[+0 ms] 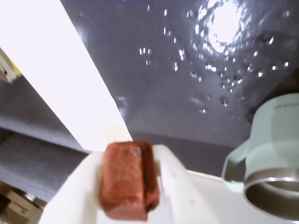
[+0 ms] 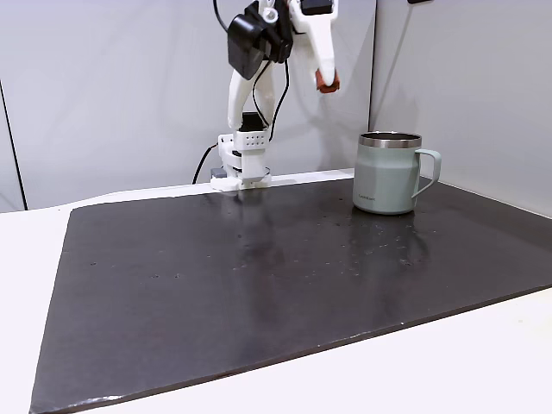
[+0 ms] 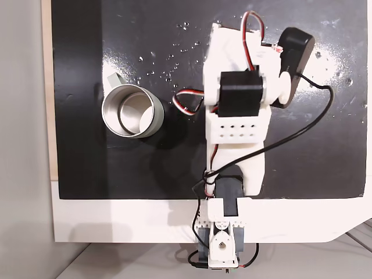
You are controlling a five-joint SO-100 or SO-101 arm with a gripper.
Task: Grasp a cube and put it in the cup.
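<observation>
In the wrist view the tool (image 1: 135, 186) grips the red-orange cube (image 1: 127, 181) between its white fingers, with the cup (image 1: 273, 158) just to the right. Seen from a fixed view, the cube (image 2: 326, 84) hangs high in the air, left of the cup (image 2: 390, 172), which stands upright on the dark mat (image 2: 259, 285) covering the white worktop (image 2: 431, 371). Nothing lies between them; black cables (image 2: 278, 95) trail behind the arm.

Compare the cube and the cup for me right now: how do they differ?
The cube is tiny, red-orange and matte; the cup is far larger, pale grey-green with a bare steel rim. The cube is held up in the air, clamped in the gripper; the cup stands upright on the dark mat. The cube is solid; the cup is open-topped and looks empty in the fixed view from above.
</observation>
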